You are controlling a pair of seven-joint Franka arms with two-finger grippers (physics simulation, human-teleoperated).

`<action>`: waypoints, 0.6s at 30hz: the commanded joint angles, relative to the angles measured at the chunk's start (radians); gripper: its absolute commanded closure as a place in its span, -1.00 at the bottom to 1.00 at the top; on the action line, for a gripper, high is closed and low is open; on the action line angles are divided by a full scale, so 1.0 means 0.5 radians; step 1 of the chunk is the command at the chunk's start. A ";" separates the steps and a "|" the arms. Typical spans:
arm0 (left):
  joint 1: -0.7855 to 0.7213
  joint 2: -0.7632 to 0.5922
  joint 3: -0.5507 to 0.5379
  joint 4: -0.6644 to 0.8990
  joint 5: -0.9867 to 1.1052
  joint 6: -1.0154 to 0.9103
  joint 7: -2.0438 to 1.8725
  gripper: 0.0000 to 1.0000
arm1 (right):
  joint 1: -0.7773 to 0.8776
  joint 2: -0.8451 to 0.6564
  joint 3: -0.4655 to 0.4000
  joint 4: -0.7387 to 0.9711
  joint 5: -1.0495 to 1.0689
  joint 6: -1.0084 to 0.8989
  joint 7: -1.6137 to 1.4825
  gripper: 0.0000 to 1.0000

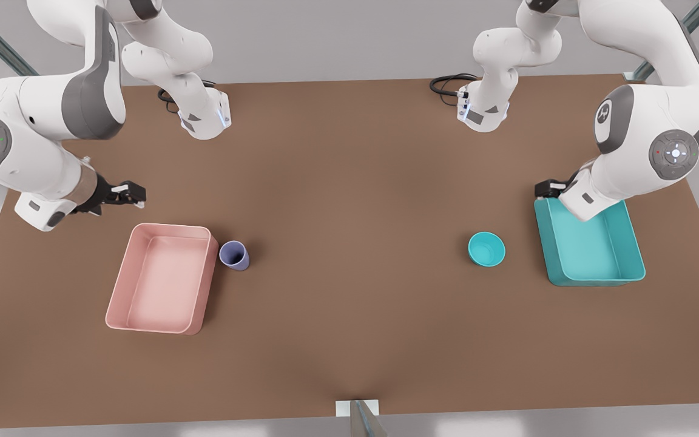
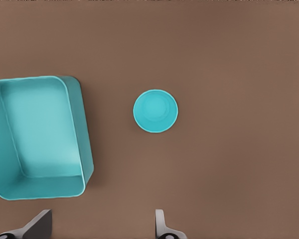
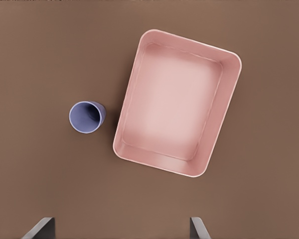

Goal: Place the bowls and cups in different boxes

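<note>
The teal bowl (image 1: 486, 249) is likely to be light and hard, with smooth sides that could slip. It should be taken by its rim, with one finger put inside and one outside. It is small, round and plain, wider than it is tall, and it is seen standing open side up on the brown tabletop (image 1: 349, 182). In the front view it is placed at 9 o'clock from the teal box (image 1: 592, 249), near it but not touching. The purple cup (image 1: 234, 255) is also judged to be light and stiff. It is taller and thinner than the bowl, so it could be tipped over by a bump. It can be held by its rim or around its sides. No handle is seen on it. It is placed at about 2 o'clock from the middle of the pink box (image 1: 161, 279), just beside the box wall. Both boxes are low, open and round at the corners, and nothing has been put in them yet. The left hand (image 1: 547, 189) is held over the far corner of the teal box, with its fingers (image 2: 160, 224) spread wide and nothing held. The right hand (image 1: 128, 194) is held at 11 o'clock from the pink box, with its fingers (image 3: 197, 226) spread wide too and nothing held.
</note>
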 commanded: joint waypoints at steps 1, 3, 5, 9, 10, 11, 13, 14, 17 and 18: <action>0.001 -0.001 -0.001 0.001 -0.003 0.040 -0.004 -1.00 | 0.000 0.000 -0.001 0.001 0.000 0.064 -0.094 -1.00; -0.048 0.029 0.005 -0.008 0.000 0.043 -0.014 -1.00 | 0.042 0.040 0.005 0.007 0.006 0.073 -0.091 -1.00; -0.370 0.277 0.064 -0.070 0.080 0.343 -0.099 -1.00 | 0.285 0.206 0.011 0.028 0.000 0.199 -0.094 -1.00; -0.484 0.759 0.061 -0.085 0.218 0.972 -0.204 -1.00 | 0.490 0.470 0.011 0.038 0.062 0.392 -0.073 -1.00; -0.487 0.778 0.061 -0.171 0.230 1.126 -0.204 -1.00 | 0.521 0.485 0.011 -0.024 0.052 0.456 0.044 -1.00; -0.503 0.781 0.061 -0.241 0.230 1.187 -0.201 -1.00 | 0.546 0.485 0.011 -0.131 0.052 0.591 0.087 -1.00; -0.506 0.778 0.061 -0.416 0.298 1.261 -0.204 -1.00 | 0.613 0.485 0.011 -0.324 0.040 0.818 0.213 -1.00; -0.506 0.781 0.061 -0.472 0.298 1.347 -0.207 -1.00 | 0.610 0.467 0.011 -0.456 0.043 0.950 0.213 -1.00; -0.509 0.790 0.061 -0.606 0.295 1.350 -0.222 -1.00 | 0.586 0.433 0.011 -0.683 0.043 1.260 0.213 -1.00; -0.509 0.766 0.061 -0.677 0.295 1.402 -0.299 -1.00 | 0.583 0.451 0.011 -0.686 0.046 1.285 0.213 -1.00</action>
